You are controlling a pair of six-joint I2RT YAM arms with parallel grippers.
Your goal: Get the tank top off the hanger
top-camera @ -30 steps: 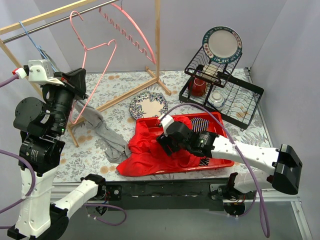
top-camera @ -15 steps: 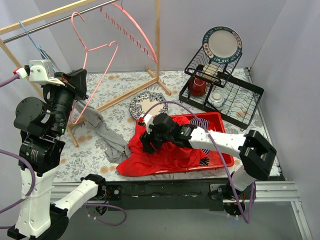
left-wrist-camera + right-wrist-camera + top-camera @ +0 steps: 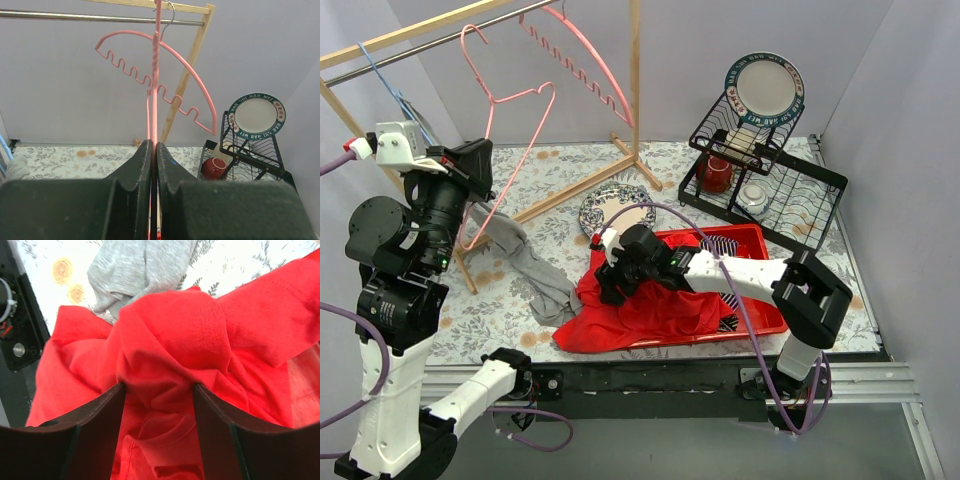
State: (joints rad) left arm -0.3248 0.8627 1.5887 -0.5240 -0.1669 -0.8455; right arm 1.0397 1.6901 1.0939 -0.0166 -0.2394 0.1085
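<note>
Straddling a bunched red garment (image 3: 170,330) with fingers apart and nothing clamped, the right hand (image 3: 159,395) sits over the left end of the red tray (image 3: 765,322). The grey cloth lies on the bench just left of the tray, its long axis running from the far left toward the tray's near-left corner. That puts the right hand nearer it. Well left of the tray, the raised left hand (image 3: 154,150) is pinched together on the pink hanger (image 3: 153,120); whether the cloth is hooked there cannot be told.

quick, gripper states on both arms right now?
left gripper: shut on the pink hanger.
right gripper: open, jaws straddling a bunched fold of the red garment.
</note>
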